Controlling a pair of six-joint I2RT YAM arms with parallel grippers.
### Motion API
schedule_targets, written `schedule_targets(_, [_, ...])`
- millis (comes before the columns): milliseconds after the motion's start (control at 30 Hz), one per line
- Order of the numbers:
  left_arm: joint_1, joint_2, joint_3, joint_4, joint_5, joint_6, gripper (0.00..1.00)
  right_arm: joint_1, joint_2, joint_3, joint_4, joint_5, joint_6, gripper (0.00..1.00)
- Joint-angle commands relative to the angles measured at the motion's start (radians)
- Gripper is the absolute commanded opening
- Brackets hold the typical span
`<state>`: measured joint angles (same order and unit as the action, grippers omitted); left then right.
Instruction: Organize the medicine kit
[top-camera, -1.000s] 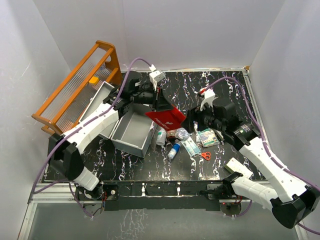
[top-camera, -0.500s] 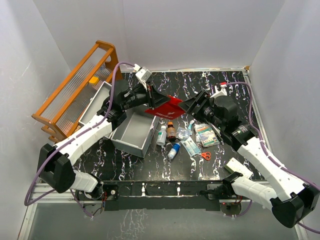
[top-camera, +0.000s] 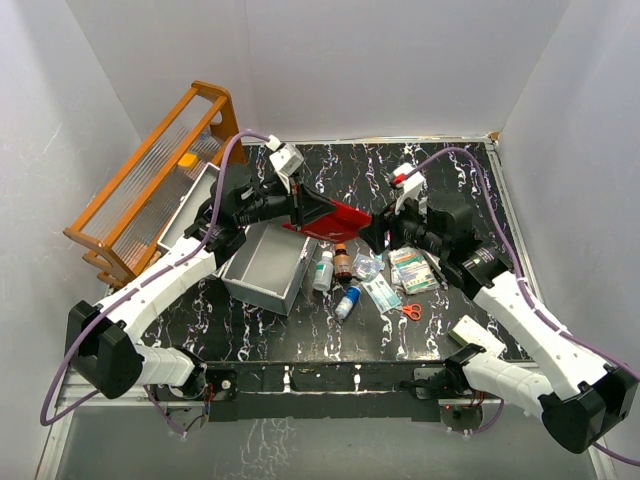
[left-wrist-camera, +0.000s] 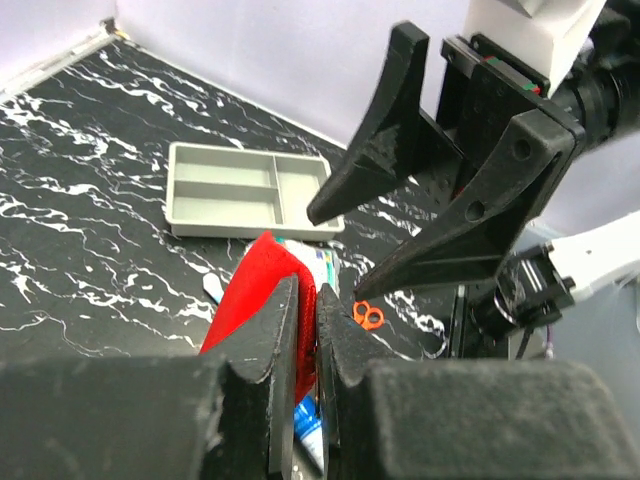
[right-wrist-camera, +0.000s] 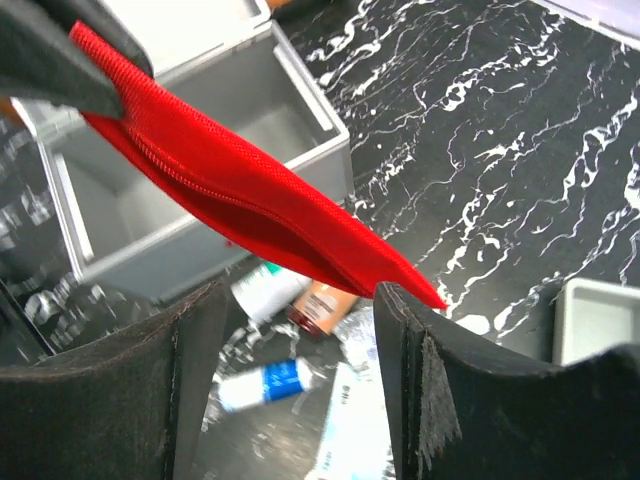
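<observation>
The medicine kit is a light-grey box standing open at left of centre, its lid leaning back; its wall shows in the right wrist view. My left gripper is shut on one end of a red soft pouch, held in the air beside the box. My right gripper stands open at the pouch's other end. The pouch's lower edge hangs just above the gap, its corner over the right finger.
Bottles, packets and orange scissors lie below the pouch. A white box lies near the front right. A wooden rack leans at the back left. A grey divided tray lies behind the right arm.
The left gripper has turned and raised the pouch a little, above the bottles. The right gripper has come to the pouch's right end and its jaws have narrowed.
</observation>
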<state>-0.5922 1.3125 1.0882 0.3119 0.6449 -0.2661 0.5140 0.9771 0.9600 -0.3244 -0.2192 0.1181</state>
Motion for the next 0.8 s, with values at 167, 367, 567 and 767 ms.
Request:
schedule_targets(167, [0.001,-0.089,0.003,-0.038,0.216,0.097,0.0,-0.094,0.157,0.172,-0.318,-0.406,-0.528,0.5])
schedule_targets(367, [0.001,-0.104,-0.003,-0.035,0.224,0.087,0.0,-0.109,0.216,0.231,-0.411,-0.44,-0.6,0.16])
schedule_targets(567, [0.001,-0.123,0.029,-0.223,0.128,0.167,0.43,-0.111,0.214,0.284,-0.462,-0.429,-0.607,0.01])
schedule_targets(767, [0.002,-0.058,0.234,-0.556,0.049,0.376,0.79,-0.098,0.26,0.323,-0.536,-0.373,-0.606,0.0])
